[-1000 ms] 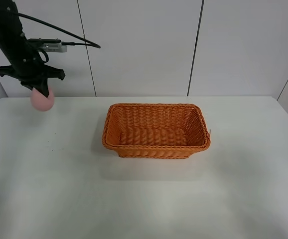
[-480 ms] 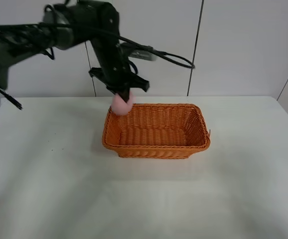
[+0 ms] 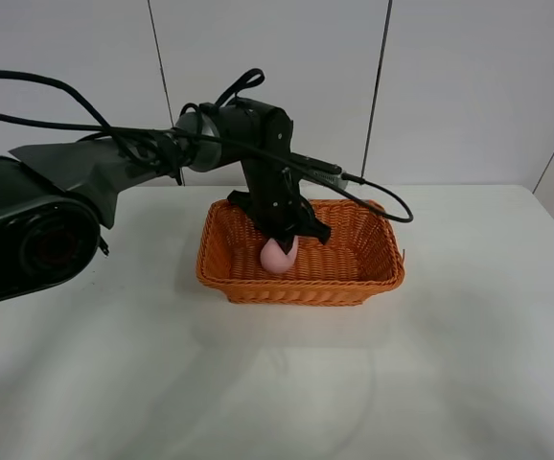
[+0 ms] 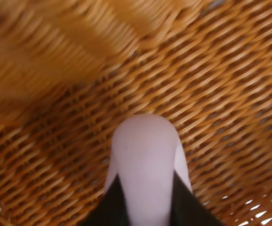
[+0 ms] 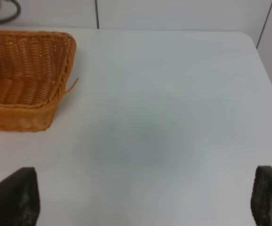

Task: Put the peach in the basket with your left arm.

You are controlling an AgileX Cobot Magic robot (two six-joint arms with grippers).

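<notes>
The orange wicker basket (image 3: pixel 301 251) stands mid-table. My left gripper (image 3: pixel 282 246) reaches down inside it, left of its middle, and is shut on the pale-pink peach (image 3: pixel 277 255). In the left wrist view the peach (image 4: pixel 144 165) sits between my two black fingers (image 4: pixel 110 207), just above the woven basket floor (image 4: pixel 220 94); I cannot tell whether it touches the floor. The right gripper (image 5: pixel 140 200) is open, its fingertips at the view's lower corners, over bare table to the right of the basket (image 5: pixel 25 80).
The white table (image 3: pixel 469 364) stretches on all sides of the basket. A white panelled wall (image 3: pixel 469 86) stands behind the table's far edge. Black cables (image 3: pixel 373 196) trail from the left arm over the basket's back rim.
The left arm has swung from the far left to over the basket and lowered the peach inside it. The peach stays held.
</notes>
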